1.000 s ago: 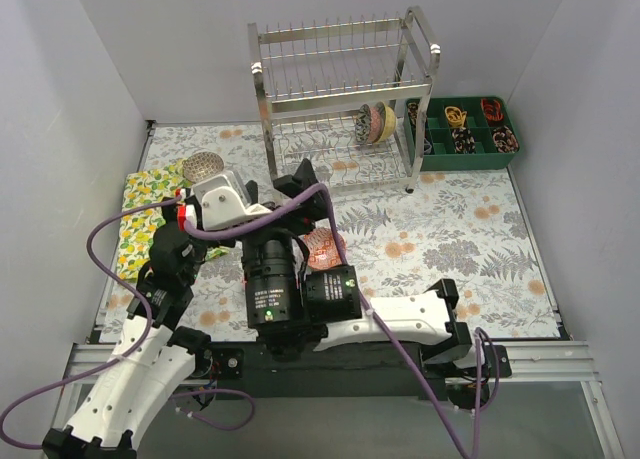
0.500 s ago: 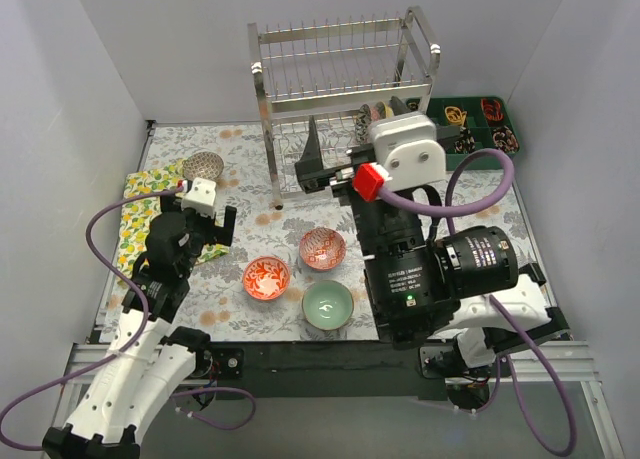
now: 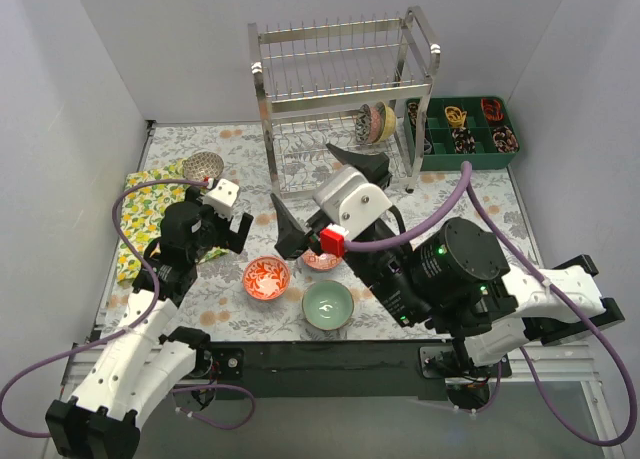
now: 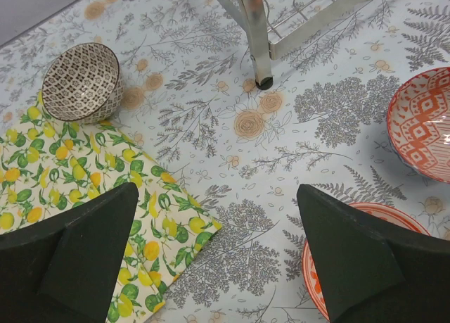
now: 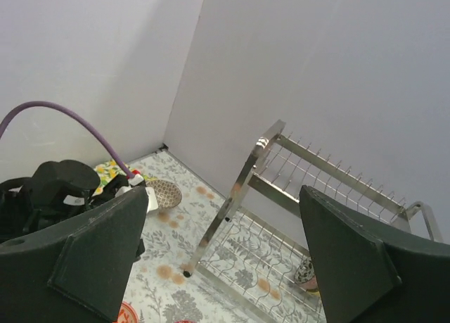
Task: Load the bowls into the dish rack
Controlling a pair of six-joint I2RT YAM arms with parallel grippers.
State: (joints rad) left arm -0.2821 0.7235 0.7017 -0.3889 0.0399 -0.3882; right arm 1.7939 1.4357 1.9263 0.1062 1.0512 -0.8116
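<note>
Bowls (image 3: 328,304) mouth-up near dish rack (image 3: 340,69), three edgewise inside, left hand (image 4: 216,193), right hand (image 5: 223,196) wide

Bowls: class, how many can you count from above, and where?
7. On the table: dark grey by the lemon cloth, orange, pink partly covered by the right gripper, green. In the rack's lower tier: yellow and two beside it. None seems hidden.

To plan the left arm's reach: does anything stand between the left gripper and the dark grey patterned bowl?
Nothing visible does. Between the open left gripper and the dark grey patterned bowl lie only the flat lemon-print cloth and the flowered table cover. The dish rack leg stands to the right of that path.
</note>
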